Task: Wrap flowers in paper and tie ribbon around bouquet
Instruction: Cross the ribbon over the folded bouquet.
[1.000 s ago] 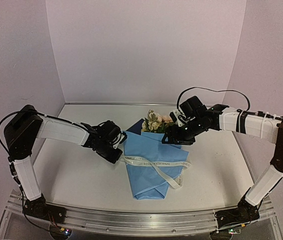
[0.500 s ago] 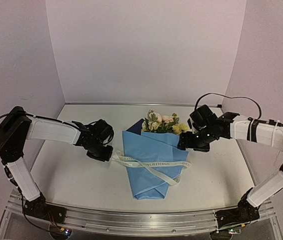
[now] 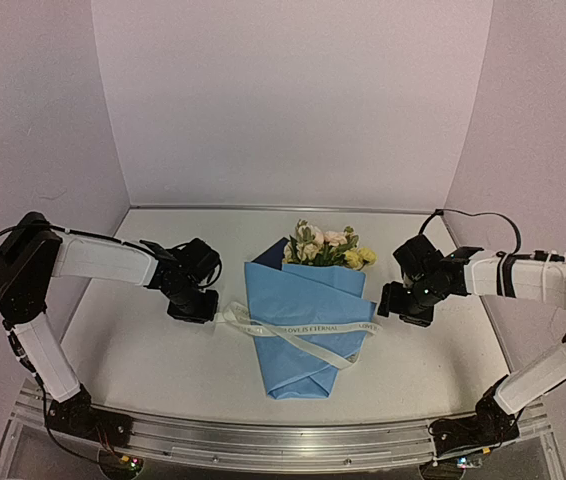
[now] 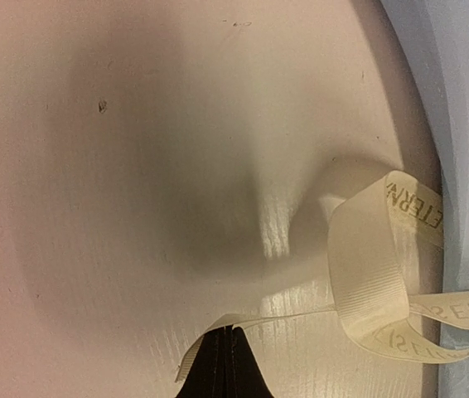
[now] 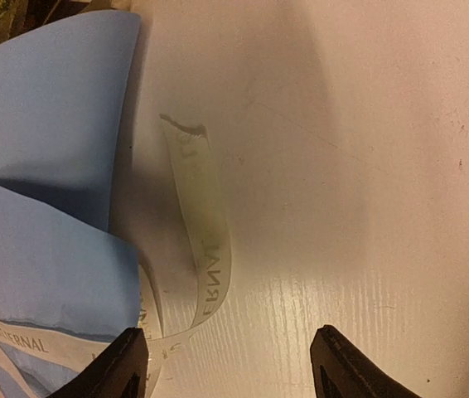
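Count: one bunch of flowers [image 3: 323, 245], one sheet of paper [image 3: 293, 290], one ribbon [image 3: 313, 327], two end effectors. The blooms can't really be counted, they're too small and bunched up.

Flowers: pink, cream and yellow heads with green leaves are seen poking out at the 12 o'clock end of the wrap. The stems are hidden inside the paper.

Paper: light blue and thin, folded into a cone-ish wrap with overlapping flaps, point at 6 o'clock. It's laid flat in the middle of the white tabletop [image 3: 133, 350].

Ribbon: off-white flat woven band with printed lettering. It's laid across the front of the paper from 9 to 3 o'clock, and a second run slants down toward 5 o'clock. A loose loop is seen on the 9 o'clock side. Whether anything is knotted can't be told.

Left end effector [image 3: 203, 308]: parked at 9 o'clock of the wrap and clamped tight, with one end of the ribbon pinched at the fingertips [image 4: 211, 373].

Right end effector [image 3: 395, 300]: at 3 o'clock of the wrap, fingers [image 5: 123, 369] spread wide, nothing held. The ribbon's other end is left curling loose on the tabletop, just beside the paper.

Hidden: how the ribbon runs behind the paper isn't shown. Both wrist views are cut off at the finger ends.
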Action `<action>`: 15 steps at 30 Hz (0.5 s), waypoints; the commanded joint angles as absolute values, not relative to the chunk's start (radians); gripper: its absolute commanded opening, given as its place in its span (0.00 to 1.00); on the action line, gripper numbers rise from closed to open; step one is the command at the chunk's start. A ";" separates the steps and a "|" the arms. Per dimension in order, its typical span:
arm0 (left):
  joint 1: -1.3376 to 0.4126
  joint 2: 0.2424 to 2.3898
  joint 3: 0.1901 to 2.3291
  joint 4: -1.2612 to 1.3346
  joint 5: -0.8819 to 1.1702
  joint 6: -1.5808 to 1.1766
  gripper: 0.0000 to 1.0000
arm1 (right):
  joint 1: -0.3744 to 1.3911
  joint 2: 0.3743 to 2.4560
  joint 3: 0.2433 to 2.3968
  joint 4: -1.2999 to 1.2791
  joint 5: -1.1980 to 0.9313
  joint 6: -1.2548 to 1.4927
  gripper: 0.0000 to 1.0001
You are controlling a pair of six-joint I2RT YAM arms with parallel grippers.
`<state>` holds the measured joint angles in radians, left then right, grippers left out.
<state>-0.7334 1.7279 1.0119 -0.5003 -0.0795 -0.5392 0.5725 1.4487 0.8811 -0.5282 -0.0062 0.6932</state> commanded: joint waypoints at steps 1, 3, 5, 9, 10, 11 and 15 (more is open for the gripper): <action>-0.726 1.706 1.007 -0.515 -0.054 -0.553 0.00 | 0.569 1.405 0.811 -0.456 -0.012 0.804 0.70; -0.726 1.707 1.010 -0.515 -0.044 -0.550 0.00 | 0.568 1.408 0.779 -0.425 -0.018 0.890 0.70; -0.726 1.707 1.013 -0.512 -0.036 -0.546 0.00 | 0.567 1.416 0.746 -0.400 -0.013 0.962 0.71; -0.726 1.711 1.016 -0.504 -0.016 -0.540 0.00 | 0.560 1.426 0.686 -0.311 -0.002 1.108 0.74; -0.726 1.710 1.016 -0.504 -0.012 -0.538 0.00 | 0.558 1.425 0.675 -0.292 0.000 1.133 0.75; -0.726 1.709 1.017 -0.504 -0.010 -0.535 0.00 | 0.557 1.425 0.666 -0.276 0.000 1.164 0.75; -0.726 1.705 1.021 -0.505 -0.008 -0.528 0.00 | 0.536 1.423 0.624 -0.215 0.035 1.264 0.76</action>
